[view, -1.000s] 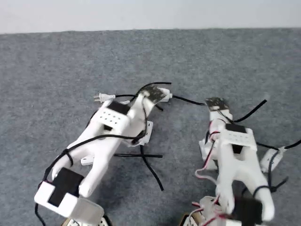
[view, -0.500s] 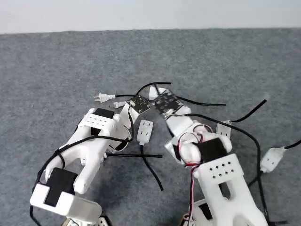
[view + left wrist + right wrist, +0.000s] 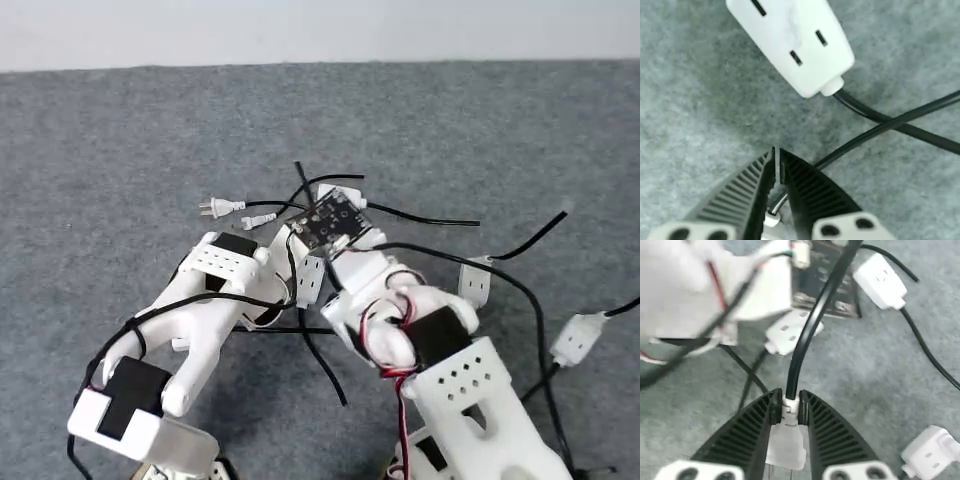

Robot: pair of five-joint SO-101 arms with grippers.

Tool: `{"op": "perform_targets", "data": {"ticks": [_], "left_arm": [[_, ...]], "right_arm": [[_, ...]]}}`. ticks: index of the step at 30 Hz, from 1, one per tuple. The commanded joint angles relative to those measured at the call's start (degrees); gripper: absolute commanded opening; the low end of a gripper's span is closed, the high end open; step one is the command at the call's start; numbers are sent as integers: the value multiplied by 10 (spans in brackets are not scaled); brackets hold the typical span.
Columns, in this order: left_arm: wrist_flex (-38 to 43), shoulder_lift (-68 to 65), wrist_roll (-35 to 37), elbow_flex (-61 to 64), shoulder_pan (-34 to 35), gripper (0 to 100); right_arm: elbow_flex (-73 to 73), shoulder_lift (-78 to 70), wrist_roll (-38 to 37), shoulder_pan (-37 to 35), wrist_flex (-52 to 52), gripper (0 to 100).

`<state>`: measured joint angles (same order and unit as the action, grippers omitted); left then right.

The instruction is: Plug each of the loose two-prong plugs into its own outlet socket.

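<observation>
Grey carpet (image 3: 120, 140), R hand (image 3: 788, 396) clamped on white plug (image 3: 785, 445), L hand (image 3: 776, 154) empty above blk cord (image 3: 865, 137)

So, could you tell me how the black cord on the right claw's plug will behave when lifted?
Probably floppy: the black cord bends loosely from the plug in the right claw. Thin, so likely light; it may snag the nearby socket.

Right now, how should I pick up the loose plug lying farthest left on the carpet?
Take the plug by its white body, coming straight down and closing across its width. It lies flat, prongs pointing away from its black cord, so a hold behind them probably leaves the prongs free for plugging in.
</observation>
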<state>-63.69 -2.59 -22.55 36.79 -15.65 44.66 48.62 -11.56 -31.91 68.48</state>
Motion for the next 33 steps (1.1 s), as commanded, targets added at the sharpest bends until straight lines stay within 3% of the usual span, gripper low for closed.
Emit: {"op": "perform_targets", "data": {"ticks": [1,10,21,27,33], "left_arm": [[-6,21,-5,-5,-5,13],[-10,28,-59,7,-7,13],[34,176,-82,131,-46,13],[40,179,-79,132,-41,13],[127,180,76,129,25,13]], "right_arm": [[-36,13,14,-23,-10,7],[25,12,13,-21,-89,7],[25,12,20,0,-95,7],[27,-2,74,7,-123,7],[27,-115,166,55,-234,7]]}}
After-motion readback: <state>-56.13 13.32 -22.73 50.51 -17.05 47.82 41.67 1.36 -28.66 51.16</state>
